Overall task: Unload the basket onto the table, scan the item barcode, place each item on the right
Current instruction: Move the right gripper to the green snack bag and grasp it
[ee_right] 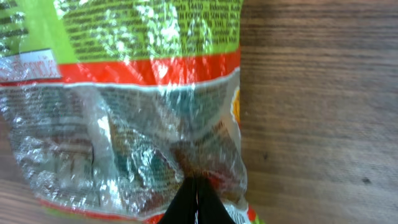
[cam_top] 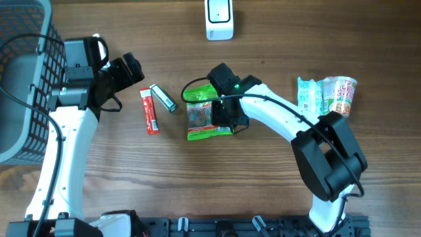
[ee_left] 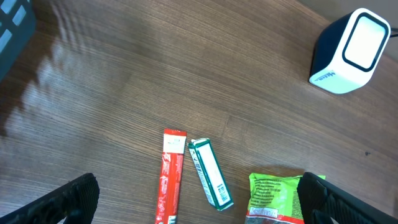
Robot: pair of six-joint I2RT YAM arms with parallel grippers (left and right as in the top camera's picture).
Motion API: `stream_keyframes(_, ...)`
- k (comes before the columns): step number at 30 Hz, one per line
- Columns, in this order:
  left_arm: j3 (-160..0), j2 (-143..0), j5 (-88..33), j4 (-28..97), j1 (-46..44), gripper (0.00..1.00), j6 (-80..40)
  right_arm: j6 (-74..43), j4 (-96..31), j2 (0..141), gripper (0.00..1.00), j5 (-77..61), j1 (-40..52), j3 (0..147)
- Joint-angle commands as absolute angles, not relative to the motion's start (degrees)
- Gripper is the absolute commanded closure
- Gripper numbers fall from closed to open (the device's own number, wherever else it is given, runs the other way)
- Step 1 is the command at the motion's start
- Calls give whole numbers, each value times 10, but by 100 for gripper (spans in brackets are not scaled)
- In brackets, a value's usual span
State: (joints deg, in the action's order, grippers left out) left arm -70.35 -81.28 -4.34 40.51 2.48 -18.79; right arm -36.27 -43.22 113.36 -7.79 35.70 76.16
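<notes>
Two arms reach over a brown wooden table (cam_top: 276, 197). The right gripper (ee_right: 198, 200) has its dark fingers pressed together, just over the clear lower edge of a crinkly plastic snack bag with a green top and a red band (ee_right: 143, 93). From overhead, that snack bag (cam_top: 205, 117) lies flat near the middle of the table, with the right gripper (cam_top: 223, 117) on its right side.

The left gripper (cam_top: 128, 79) hovers to the left with its fingers (ee_left: 68, 200) spread wide and nothing between them. Below its camera lie a slim red stick packet (ee_left: 170, 177) and a narrow teal and white box (ee_left: 210, 180), just beside each other and tilted slightly apart, both to the left of the snack bag.

A white barcode scanner with a dark rounded window (cam_top: 219, 20) stands at the far edge of the table, well apart from the snack bag. A grey mesh plastic basket (cam_top: 23, 79) sits at the left edge. On the right side lie a paper noodle cup on its side (cam_top: 342, 95) and a pale teal packet (cam_top: 306, 93), touching each other.
</notes>
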Motion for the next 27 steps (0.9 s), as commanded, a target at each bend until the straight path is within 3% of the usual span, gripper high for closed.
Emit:
stream_keyframes(1, -705, -814, -40, 404, 27, 0, -185, -364, -421, 1139, 96, -66, 358, 748)
stream_keyframes(5, -705, -814, -40, 404, 27, 0, -185, -322, -430, 1111, 92, -78, 357, 772)
stream_keyframes(9, -705, -814, -40, 404, 27, 0, -185, -280, -432, 1044, 69, -78, 357, 795)
stream_keyframes(10, -705, -814, -40, 404, 27, 0, -185, -271, -431, 1029, 50, -78, 357, 795)
stream_keyframes(11, -705, -814, -40, 404, 27, 0, -184, -266, -431, 1018, 39, -78, 358, 795)
stream_keyframes(19, -705, -814, -40, 404, 27, 0, -185, -272, -436, 1008, 44, -80, 363, 771)
stream_keyframes(27, -705, -814, -40, 404, 27, 0, -184, -231, -342, 1075, 30, -24, 364, 752)
